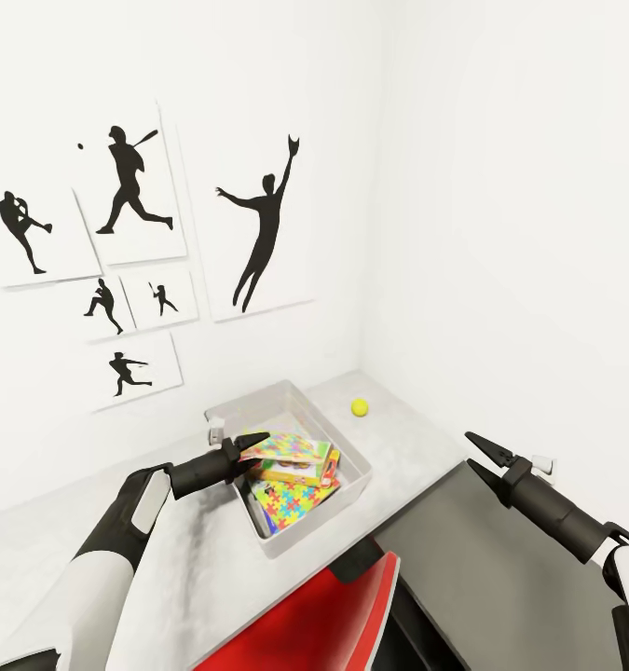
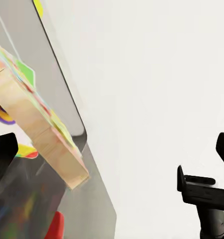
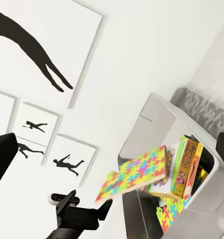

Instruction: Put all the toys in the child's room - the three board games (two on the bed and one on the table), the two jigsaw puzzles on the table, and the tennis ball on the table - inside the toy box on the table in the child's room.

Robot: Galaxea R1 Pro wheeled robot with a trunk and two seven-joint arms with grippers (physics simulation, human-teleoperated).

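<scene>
White arm shells, black forearms, tapered black fingers [image 1: 489, 445].

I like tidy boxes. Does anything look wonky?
Yes. One puzzle hangs tilted over the box, let go by the left claw, not lying flat. The ball sits outside on the table.

toy box [image 1: 351, 454] floor hidden under games, lower jigsaw puzzle [image 1: 286, 499] partly covered, red seat [image 1: 323, 620] cropped
</scene>
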